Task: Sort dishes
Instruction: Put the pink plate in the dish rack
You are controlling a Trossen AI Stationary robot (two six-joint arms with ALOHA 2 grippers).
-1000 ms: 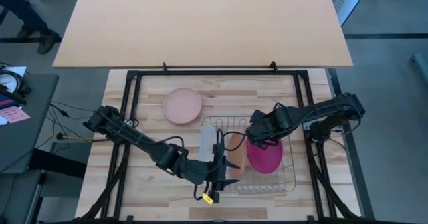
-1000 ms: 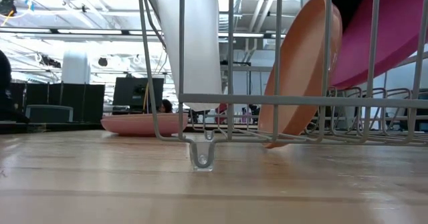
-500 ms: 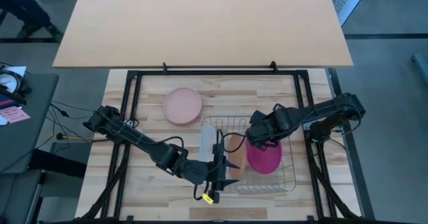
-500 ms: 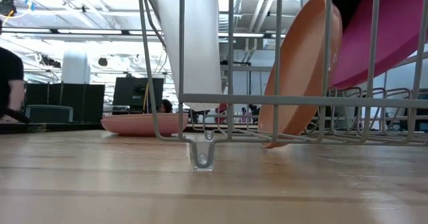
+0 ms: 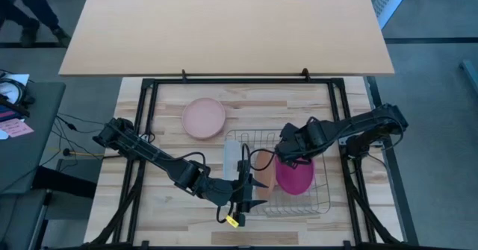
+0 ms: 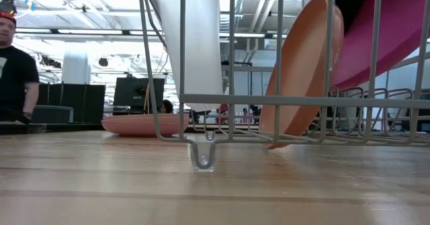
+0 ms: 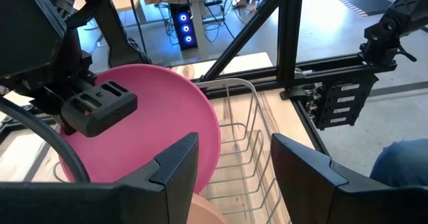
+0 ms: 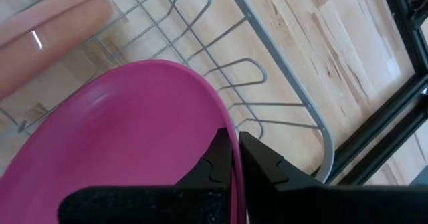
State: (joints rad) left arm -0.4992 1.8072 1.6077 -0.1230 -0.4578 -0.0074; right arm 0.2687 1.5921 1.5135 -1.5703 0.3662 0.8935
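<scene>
A silver wire rack (image 5: 321, 198) stands on the wooden table at the near right. In it, a translucent white tray (image 5: 231, 160) stands upright and an orange-tan plate (image 5: 261, 177) leans on its edge. My right gripper (image 5: 287, 154) is shut on a magenta plate (image 5: 295, 175) over the rack's right half. My left gripper (image 5: 245, 179) is open at the rack's left side, by the orange-tan plate, and points across the rack at the magenta plate (image 7: 147, 137). A pale pink plate (image 5: 204, 118) lies flat on the table beyond the rack. My right gripper pinches the magenta plate's rim (image 8: 224, 127) between its two fingers, one finger on each face. The fingers come from above and the far side, slanting down. The plate hangs tilted below them inside the rack. Whether its lower edge rests on the wires is hidden.
The rack's upright wires (image 6: 232, 101) fence in the tray (image 6: 191, 43) and the orange-tan plate (image 6: 302, 70). Black frame bars (image 5: 149, 130) run along the table's left, right and far sides. A person (image 6: 13, 64) stands in the room behind.
The magenta plate has tipped a little steeper in my right gripper, which has stayed over the rack. A person has walked into the low view from the left.
</scene>
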